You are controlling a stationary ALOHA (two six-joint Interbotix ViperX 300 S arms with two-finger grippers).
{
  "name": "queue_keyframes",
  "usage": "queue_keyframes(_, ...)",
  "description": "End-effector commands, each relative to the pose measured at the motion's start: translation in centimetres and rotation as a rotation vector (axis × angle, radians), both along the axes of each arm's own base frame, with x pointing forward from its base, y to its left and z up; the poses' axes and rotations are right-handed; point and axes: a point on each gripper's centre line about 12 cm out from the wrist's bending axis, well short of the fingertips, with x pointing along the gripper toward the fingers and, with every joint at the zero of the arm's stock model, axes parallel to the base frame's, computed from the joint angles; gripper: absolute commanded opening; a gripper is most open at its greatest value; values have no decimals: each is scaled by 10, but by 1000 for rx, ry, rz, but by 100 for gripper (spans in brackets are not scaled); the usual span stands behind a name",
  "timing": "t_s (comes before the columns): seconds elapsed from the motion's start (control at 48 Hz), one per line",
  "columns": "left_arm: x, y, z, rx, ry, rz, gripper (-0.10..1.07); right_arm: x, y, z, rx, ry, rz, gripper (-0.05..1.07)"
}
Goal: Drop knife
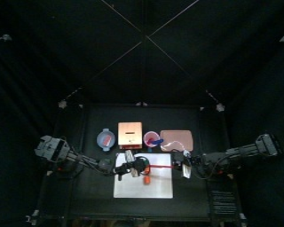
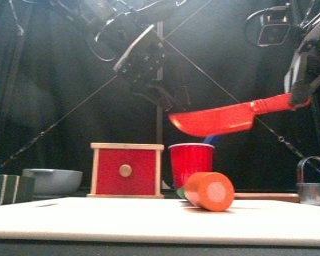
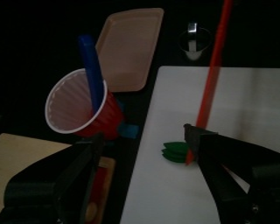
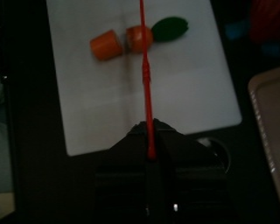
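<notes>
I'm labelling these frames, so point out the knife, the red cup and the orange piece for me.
knife [image 2: 227,117]: front view, middle of the red blade, held in the air.
red cup [image 2: 192,168]: front view, on its outer wall.
orange piece [image 2: 211,191]: front view, on its round cut face.

Red knife [image 4: 143,79], red cup [image 3: 81,107] — white board [image 4: 130,96], orange piece [image 4: 122,41].

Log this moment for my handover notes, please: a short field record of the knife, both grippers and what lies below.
knife: red knife, held in the air over the white board
right gripper: right gripper, shut on the knife's handle end
left gripper: left gripper, open, holding nothing
below: orange piece lying on the board
behind: red cup, red box
</notes>
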Motion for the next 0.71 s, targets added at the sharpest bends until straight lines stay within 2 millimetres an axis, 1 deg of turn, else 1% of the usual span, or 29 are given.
queue_keyframes(0.0,2,1,12,-4,-30,10,103,-3,1,12,112,18,-58,28)
queue_keyframes(0.146,0,3,14,11,-30,26,103,-13,4,9,282,72,-134,28)
queue_keyframes(0.292,-1,4,17,33,-38,21,103,-20,4,15,407,112,-194,28)
queue_keyframes(0.396,-2,5,16,46,-35,16,103,-31,2,15,507,191,-309,29)
queue_keyframes(0.479,-4,6,13,52,-25,19,103,-41,-1,14,531,262,-414,29)
queue_keyframes(0.562,-5,6,10,56,-19,18,103,-48,-8,12,523,294,-529,29)
queue_keyframes(0.688,-7,7,6,69,-6,13,103,-52,-7,6,516,303,-646,29)
